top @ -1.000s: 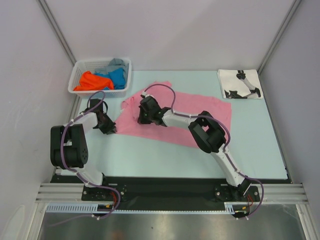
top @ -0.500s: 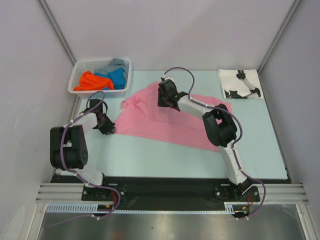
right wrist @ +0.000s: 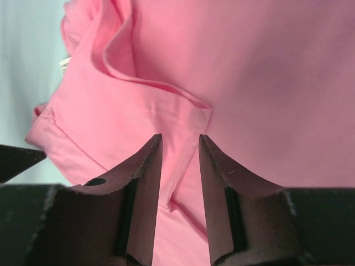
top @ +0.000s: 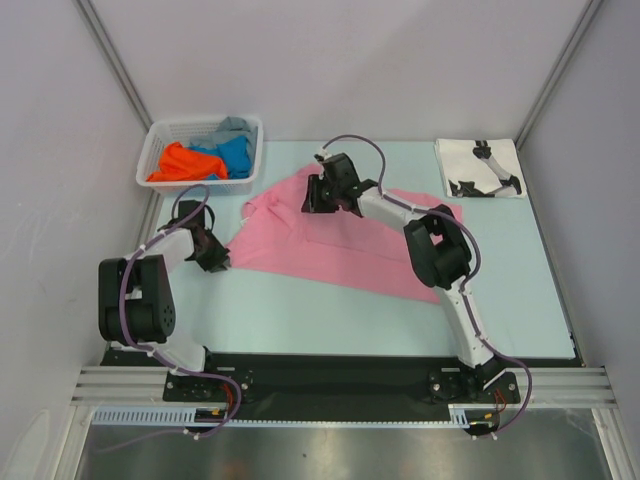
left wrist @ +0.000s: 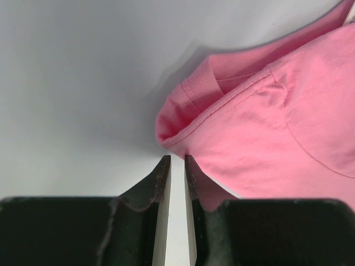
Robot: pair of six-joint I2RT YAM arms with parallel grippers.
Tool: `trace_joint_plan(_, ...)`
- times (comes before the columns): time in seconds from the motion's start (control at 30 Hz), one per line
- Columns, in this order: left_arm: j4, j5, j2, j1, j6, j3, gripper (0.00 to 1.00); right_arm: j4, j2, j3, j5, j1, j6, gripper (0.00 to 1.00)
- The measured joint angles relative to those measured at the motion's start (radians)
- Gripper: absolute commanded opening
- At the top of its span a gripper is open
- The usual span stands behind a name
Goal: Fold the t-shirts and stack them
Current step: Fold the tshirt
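A pink t-shirt lies spread across the middle of the table. My right gripper hovers over its far left part, open, with a raised fold of pink cloth just ahead of the fingertips and nothing pinched between them. My left gripper sits low at the shirt's near left corner. Its jaws stand a narrow gap apart with only table showing between them, and the shirt's hemmed edge touches the right fingertip. A folded white t-shirt with black print lies at the back right.
A white lattice basket at the back left holds an orange shirt, a blue one and a grey one. Frame posts and grey walls stand on both sides of the pale blue table.
My right gripper dragged the pink cloth up and to the right, reshaping the shirt's left side, then opened and let go. The left arm has stayed in place.
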Motion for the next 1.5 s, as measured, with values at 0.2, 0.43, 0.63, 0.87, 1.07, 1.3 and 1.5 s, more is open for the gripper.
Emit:
trace_joint_plan(0.2, 0.0, 0.0, -0.011, 0.0, -0.003, -0.01, 0.2, 0.004, 0.052, 0.002, -0.048, -0.018, 0.021, 0.4)
trace_joint_plan(0.43, 0.001, 0.0, -0.023, 0.0, -0.008, -0.014, 0.21, 0.019, 0.084, 0.017, -0.084, -0.018, 0.03, 0.39)
trace_joint_plan(0.63, 0.0, 0.0, -0.029, 0.0, -0.008, -0.024, 0.21, 0.024, 0.104, 0.041, -0.092, -0.018, 0.039, 0.35)
trace_joint_plan(0.87, 0.0, 0.0, -0.029, 0.0, -0.008, -0.025, 0.21, 0.021, 0.12, 0.066, -0.09, -0.025, 0.053, 0.19)
trace_joint_plan(1.07, 0.001, -0.001, -0.029, 0.0, -0.01, -0.033, 0.21, 0.005, 0.13, 0.083, -0.067, -0.029, 0.063, 0.02)
trace_joint_plan(1.3, 0.005, -0.001, -0.029, 0.0, -0.011, -0.042, 0.21, -0.021, 0.091, 0.055, 0.021, -0.029, 0.055, 0.0)
trace_joint_plan(1.5, 0.013, -0.001, -0.029, 0.0, -0.018, -0.042, 0.21, -0.016, 0.025, 0.005, 0.064, -0.033, 0.052, 0.0)
